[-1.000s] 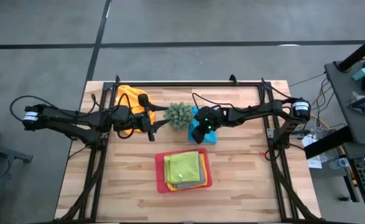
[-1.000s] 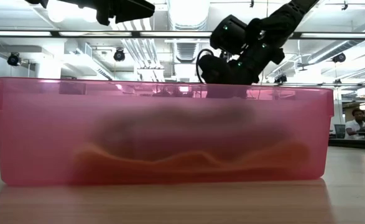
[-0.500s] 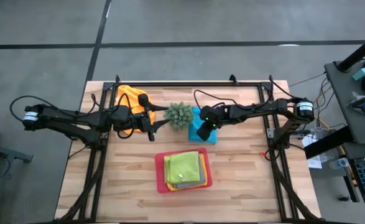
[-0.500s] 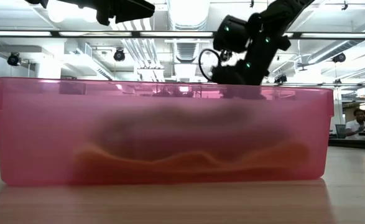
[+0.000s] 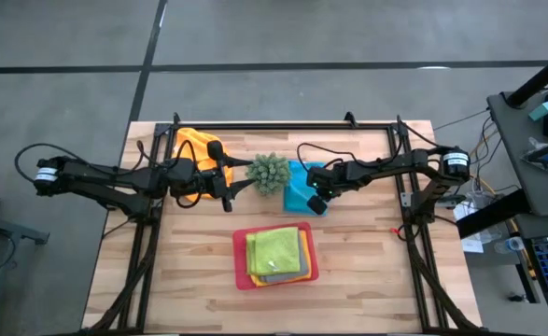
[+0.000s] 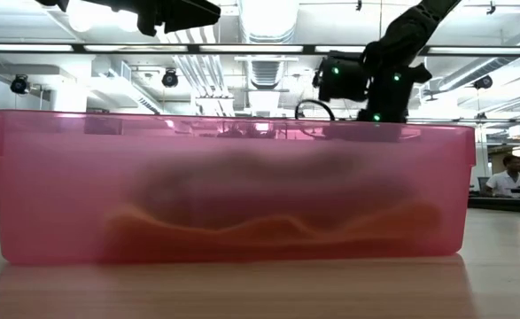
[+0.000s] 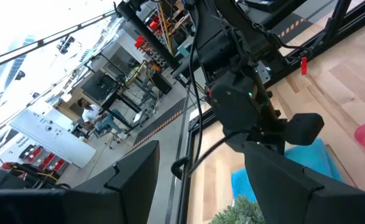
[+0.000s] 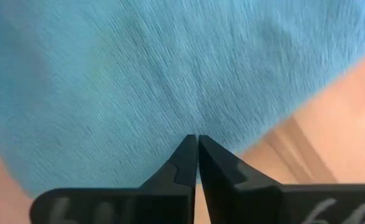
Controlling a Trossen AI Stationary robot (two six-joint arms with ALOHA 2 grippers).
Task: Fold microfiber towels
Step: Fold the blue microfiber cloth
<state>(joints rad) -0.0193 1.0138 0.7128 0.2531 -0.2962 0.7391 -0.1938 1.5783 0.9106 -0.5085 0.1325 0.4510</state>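
Note:
The light blue towel (image 5: 298,185) lies on the table right of the spiky plant (image 5: 269,174). My right gripper (image 5: 316,203) stands over the towel's near right part, its fingers shut at the cloth (image 8: 198,140). The orange towel (image 5: 193,146) lies crumpled at the far left. My left gripper (image 5: 229,189) hovers between the orange towel and the plant; it is open and empty (image 7: 201,186). The lime green towel (image 5: 275,250) tops a folded stack in the pink tray (image 5: 240,263), with orange and grey edges showing beneath it. My right gripper comes from above, pointing down. Its shut fingertips (image 8: 188,152) meet the light blue towel's top surface (image 8: 198,127) close to its edge. Fine creases run toward the tips. I cannot tell if cloth is pinched or only pressed. The towel lies on the table.
The pink tray (image 6: 224,177) stands at the middle near side and fills the low view. The plant stands between the two grippers. Bare wood lies left and right of the tray. Black frame rails run along the table's sides.
My right gripper has moved toward the table's right edge across the light blue towel, so more of the towel's left part shows beside the plant. My left arm has kept still.

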